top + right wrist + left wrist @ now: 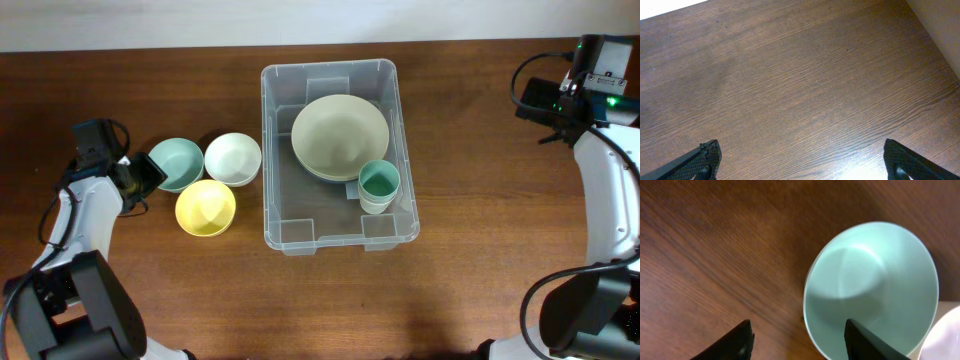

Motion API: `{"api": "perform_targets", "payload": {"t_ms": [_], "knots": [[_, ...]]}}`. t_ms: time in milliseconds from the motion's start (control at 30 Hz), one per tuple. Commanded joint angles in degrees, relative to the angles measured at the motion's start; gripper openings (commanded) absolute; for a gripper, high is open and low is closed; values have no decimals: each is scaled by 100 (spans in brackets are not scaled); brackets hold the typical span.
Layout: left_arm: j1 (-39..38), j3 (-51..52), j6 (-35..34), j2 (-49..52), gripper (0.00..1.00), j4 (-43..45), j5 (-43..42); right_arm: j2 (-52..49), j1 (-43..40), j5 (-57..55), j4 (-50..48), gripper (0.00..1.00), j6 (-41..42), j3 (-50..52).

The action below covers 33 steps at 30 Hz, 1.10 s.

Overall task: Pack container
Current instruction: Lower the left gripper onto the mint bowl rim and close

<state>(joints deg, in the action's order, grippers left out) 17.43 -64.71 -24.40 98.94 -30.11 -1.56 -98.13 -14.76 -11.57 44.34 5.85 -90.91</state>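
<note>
The left gripper (798, 336) stands open at the far left of the table (120, 80), its jaws straddling the near rim of the teal bowl (871, 287): one finger is outside the wall and the other over the hollow. The step in hand looks like picking up this bowl. To do it well, lower until the rim sits deep between the pads, then close squarely on the wall so the bowl does not tip or skid into the yellow bowl (206, 208) or the white bowl (233, 158) just beside it. The container (330, 67) sits mid-table, already holding a sage dish (340, 137) and a teal cup (379, 186); its front-left floor is free. The right gripper (805, 162) hangs wide open over bare wood, holding nothing.
</note>
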Motion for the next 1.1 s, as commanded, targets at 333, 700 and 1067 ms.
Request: {"api": "perform_targets", "payload": {"t_ms": [333,700,1067], "knots": [[0,223,-343,603,71,833,-63,52,-31,-92,-17,99,42,-59],[0,223,-337,798,70,997,4,52,-31,-92,-17,99,42,-59],[0,221,-291,1062,51,1082,17,52,-31,-92,-17,99,42,-59]]}}
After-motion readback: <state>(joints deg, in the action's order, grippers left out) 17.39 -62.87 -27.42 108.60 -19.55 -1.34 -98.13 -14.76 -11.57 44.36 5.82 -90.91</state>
